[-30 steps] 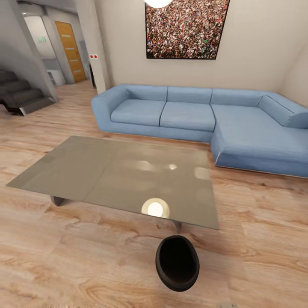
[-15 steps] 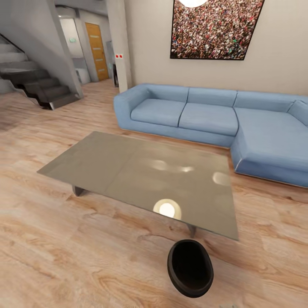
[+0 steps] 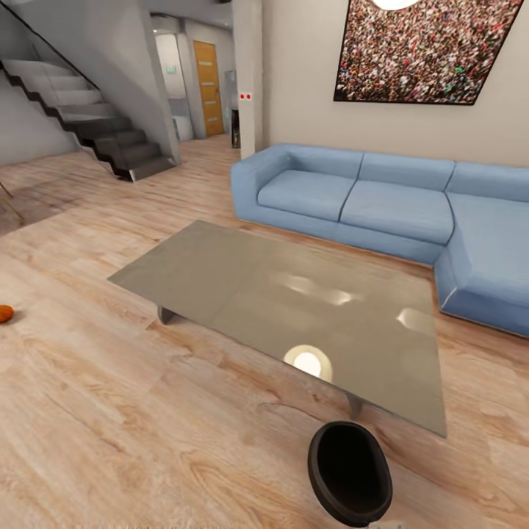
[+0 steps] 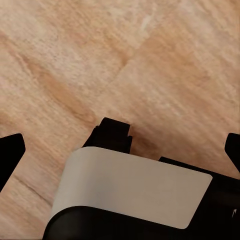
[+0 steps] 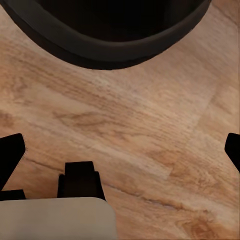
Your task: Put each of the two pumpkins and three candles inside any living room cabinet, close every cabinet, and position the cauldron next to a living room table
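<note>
While the cauldron (image 3: 350, 472) is sitting beside the table's (image 3: 220, 272) near corner (both claws gaping empty), fetching the pumpkin (image 3: 4, 314) is calling for a leftward turn.

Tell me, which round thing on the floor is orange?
The small pumpkin, at the head view's far left edge, away from the table. The other round thing, the cauldron, is black, hollow and sits near the table's corner.

Black fingers (image 4: 11, 152); pale grey plate (image 4: 132, 187) on black wrist housing.
</note>
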Controlling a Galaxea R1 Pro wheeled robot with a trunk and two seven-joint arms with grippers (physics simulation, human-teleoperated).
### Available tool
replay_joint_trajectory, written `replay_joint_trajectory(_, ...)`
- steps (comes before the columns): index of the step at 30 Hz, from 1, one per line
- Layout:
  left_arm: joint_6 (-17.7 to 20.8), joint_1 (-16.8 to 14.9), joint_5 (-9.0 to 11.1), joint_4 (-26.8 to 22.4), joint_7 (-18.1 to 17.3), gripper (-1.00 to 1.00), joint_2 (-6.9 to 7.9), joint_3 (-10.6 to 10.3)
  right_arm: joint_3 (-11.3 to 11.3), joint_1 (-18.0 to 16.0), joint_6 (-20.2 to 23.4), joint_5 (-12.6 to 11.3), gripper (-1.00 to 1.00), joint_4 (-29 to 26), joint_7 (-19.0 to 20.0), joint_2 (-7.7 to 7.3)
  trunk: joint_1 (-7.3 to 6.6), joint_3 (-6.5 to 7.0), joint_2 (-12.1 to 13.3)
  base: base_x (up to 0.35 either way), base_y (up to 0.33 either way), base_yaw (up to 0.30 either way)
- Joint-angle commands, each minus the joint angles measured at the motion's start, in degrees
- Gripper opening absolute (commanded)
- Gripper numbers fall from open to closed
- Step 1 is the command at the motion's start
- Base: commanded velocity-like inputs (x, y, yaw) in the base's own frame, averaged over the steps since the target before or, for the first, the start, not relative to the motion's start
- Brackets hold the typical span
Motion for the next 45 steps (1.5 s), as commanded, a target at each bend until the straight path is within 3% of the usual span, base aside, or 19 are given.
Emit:
replay_joint_trajectory(1, 0.0, 0.0, 0.0, 0.0, 0.0, 1.00, 0.00, 0.0, 0.0, 0.0, 0.0, 0.0, 1.00, 0.0, 0.0, 0.00, 0.00, 0.00, 0.0, 0.000, 0.000, 0.284)
replay_joint_trajectory(45, 0.0, 0.3, -0.3, 0.0, 0.0, 1.00, -0.09, -0.1, 0.1, 0.0, 0.0, 0.0, 1.00, 0.0, 0.0, 0.00, 0.00, 0.00, 0.0, 0.000, 0.000, 0.284)
